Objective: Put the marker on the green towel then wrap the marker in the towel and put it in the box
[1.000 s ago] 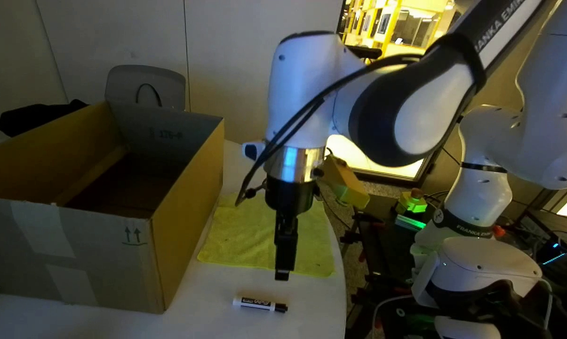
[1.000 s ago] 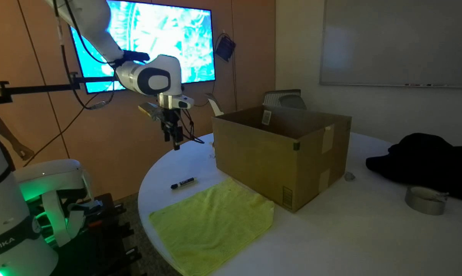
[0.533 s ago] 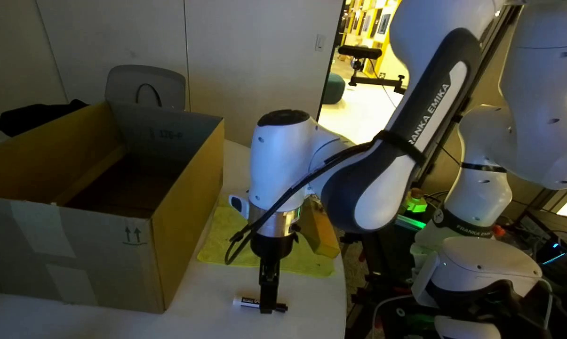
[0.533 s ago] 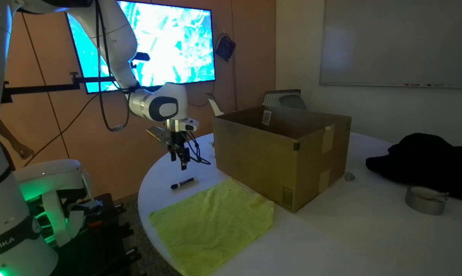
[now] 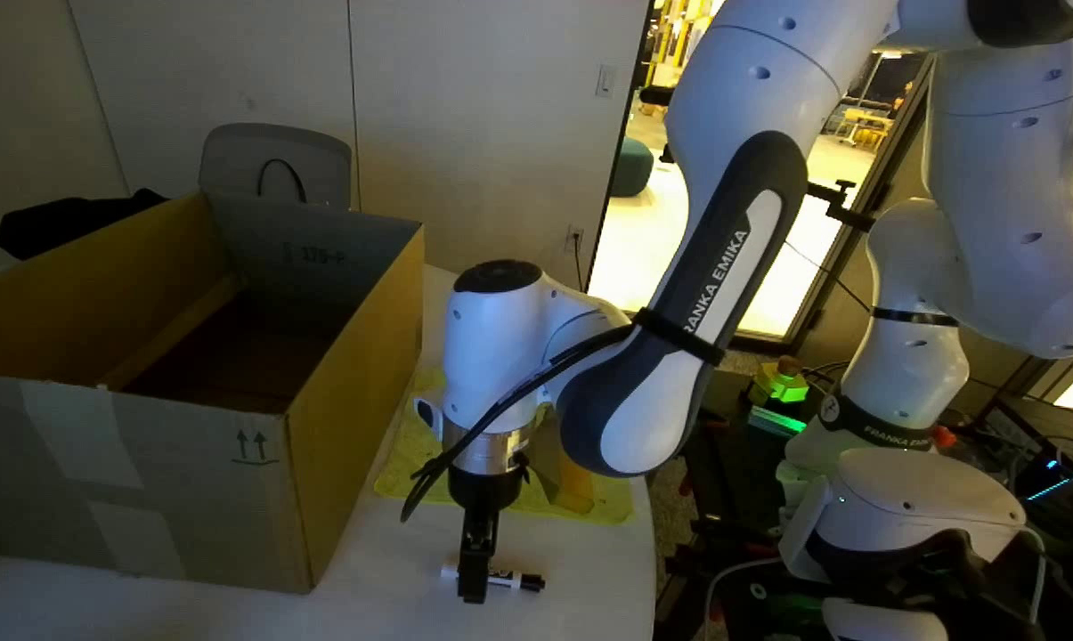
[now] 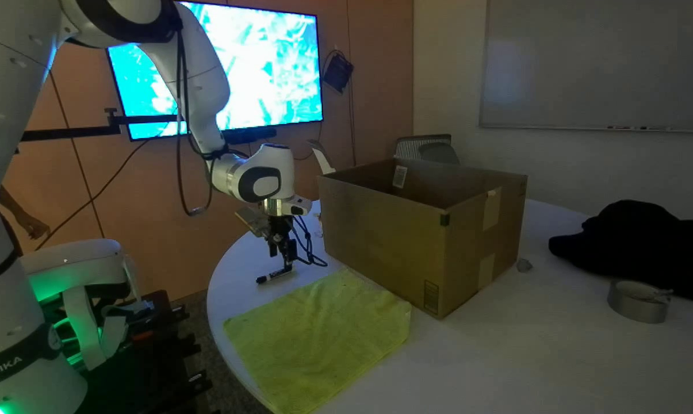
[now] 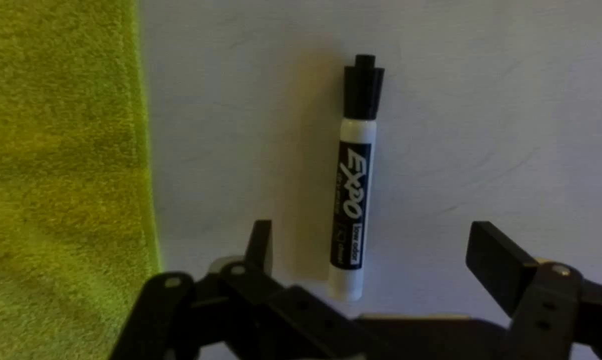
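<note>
My fingers (image 7: pixel 500 265) wide apart, low in the wrist view, marker (image 7: pixel 351 200) mid-frame on the surface (image 7: pixel 445 125), towel (image 7: pixel 61 175) at left, box (image 5: pixel 202 454) left in an exterior view

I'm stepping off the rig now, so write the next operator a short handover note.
Gripper: open, low at the marker, jaws wide apart on either side of it, holding nothing.
Marker: lying on the white table, off the green towel.
Towel: spread out, unfolded, beside the box.
Box: open-topped, on the table.
Done: no task step completed yet.
Left: grasp the marker, lay it on the towel, wrap it, put the bundle in the box.
</note>
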Motion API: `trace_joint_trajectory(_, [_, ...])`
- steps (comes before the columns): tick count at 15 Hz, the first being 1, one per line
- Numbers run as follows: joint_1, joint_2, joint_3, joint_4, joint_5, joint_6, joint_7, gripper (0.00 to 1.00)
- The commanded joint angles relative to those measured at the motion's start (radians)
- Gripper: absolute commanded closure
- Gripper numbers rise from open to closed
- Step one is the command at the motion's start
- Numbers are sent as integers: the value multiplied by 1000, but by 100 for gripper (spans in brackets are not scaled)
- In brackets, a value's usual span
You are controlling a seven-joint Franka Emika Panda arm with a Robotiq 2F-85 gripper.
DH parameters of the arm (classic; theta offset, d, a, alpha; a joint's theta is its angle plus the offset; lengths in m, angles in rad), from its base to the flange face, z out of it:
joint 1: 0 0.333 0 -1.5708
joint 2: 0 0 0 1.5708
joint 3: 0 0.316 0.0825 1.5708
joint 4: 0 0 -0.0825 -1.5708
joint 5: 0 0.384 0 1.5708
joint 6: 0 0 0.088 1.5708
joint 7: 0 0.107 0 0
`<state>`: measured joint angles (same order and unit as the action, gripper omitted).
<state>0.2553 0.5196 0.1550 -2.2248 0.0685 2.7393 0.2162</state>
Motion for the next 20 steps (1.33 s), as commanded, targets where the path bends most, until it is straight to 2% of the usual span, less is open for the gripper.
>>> trace_joint_trajectory(1, [24,56,-26,46,-16,22,6,0])
trace_joint_trajectory(8, [70,86,-61,52,-43,1,23,0])
trace_joint_trajectory(9, [79,87,-65,50,-47,-2,27,4])
trace_joint_trajectory(10, [91,89,-74,49,-56,-6,33,26])
trace_joint_trajectory(12, [110,88,-91,50,-75,-18,42,30])
trace_joint_trajectory(13, [118,86,-101,49,-86,-24,50,36])
trace_joint_trajectory(20, [161,15,-134,42,-160,-111,91,91])
